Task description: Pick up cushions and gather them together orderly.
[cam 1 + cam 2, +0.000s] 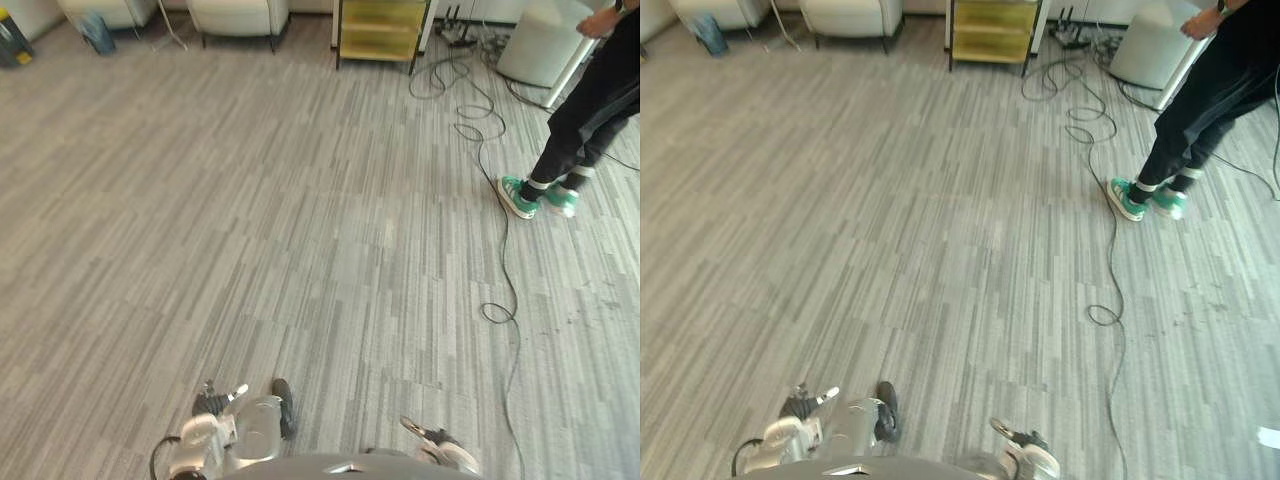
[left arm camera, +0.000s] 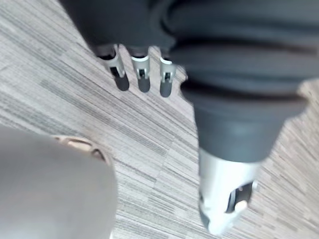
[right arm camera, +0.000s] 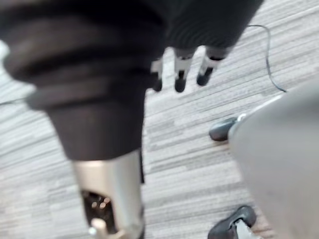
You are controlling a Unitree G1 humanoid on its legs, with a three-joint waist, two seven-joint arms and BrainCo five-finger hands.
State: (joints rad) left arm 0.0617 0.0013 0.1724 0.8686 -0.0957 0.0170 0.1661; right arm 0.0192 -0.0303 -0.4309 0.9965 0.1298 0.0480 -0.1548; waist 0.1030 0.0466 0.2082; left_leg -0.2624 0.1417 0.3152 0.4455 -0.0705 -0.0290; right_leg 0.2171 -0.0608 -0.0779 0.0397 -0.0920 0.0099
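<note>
My left hand [image 2: 141,69] hangs low over the grey striped carpet [image 1: 300,230], fingers straight and the thumb [image 2: 224,199] apart, holding nothing. It also sits at the bottom edge of the left eye view as the left hand [image 1: 218,398]. My right hand [image 3: 180,74] hangs the same way, fingers straight, its thumb [image 3: 112,199] off to one side, and it holds nothing either. In the left eye view the right hand [image 1: 438,442] is at the bottom edge, right of centre.
A person in black trousers and green shoes [image 1: 538,196] stands at the far right. A black cable [image 1: 500,300] runs across the floor from the back wall. A yellow shelf unit [image 1: 380,28], cream armchairs [image 1: 238,14] and a white rounded unit [image 1: 540,45] line the back.
</note>
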